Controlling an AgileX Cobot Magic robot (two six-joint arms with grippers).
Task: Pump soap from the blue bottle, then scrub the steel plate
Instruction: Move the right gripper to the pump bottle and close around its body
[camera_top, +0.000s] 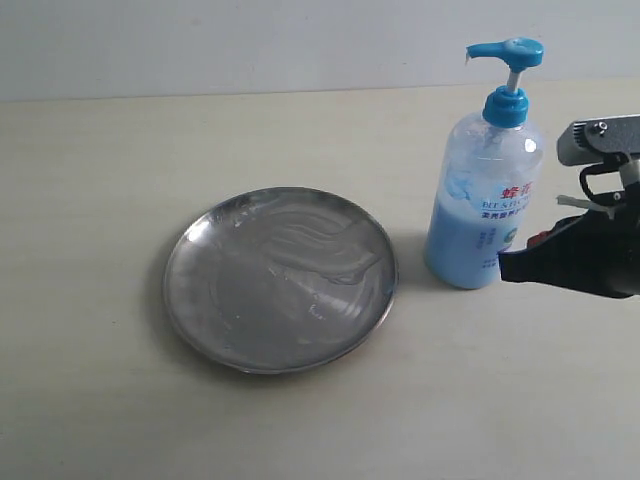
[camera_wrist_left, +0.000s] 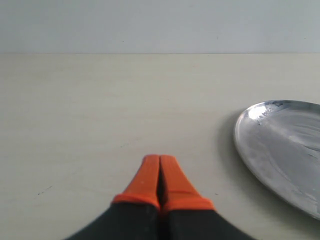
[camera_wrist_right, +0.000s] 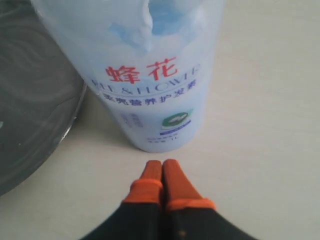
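The blue bottle (camera_top: 485, 195) stands upright on the table, right of the steel plate (camera_top: 280, 278). Pale blue soap (camera_top: 462, 245) fills its lower half, and its pump head (camera_top: 508, 52) points left. The plate's surface carries streaky whitish smears (camera_top: 315, 245). My right gripper (camera_wrist_right: 162, 162) is shut with nothing in it, orange tips just short of the bottle's base (camera_wrist_right: 157, 142); the exterior view shows its black body (camera_top: 575, 262) at the bottle's right. My left gripper (camera_wrist_left: 159, 158) is shut and empty over bare table, with the plate's rim (camera_wrist_left: 240, 145) off to one side. The left arm is outside the exterior view.
The pale table (camera_top: 110, 180) runs back to a light wall (camera_top: 250, 40). The right arm's grey wrist housing (camera_top: 600, 140) sits above its gripper at the frame's right edge. Nothing else stands on the table.
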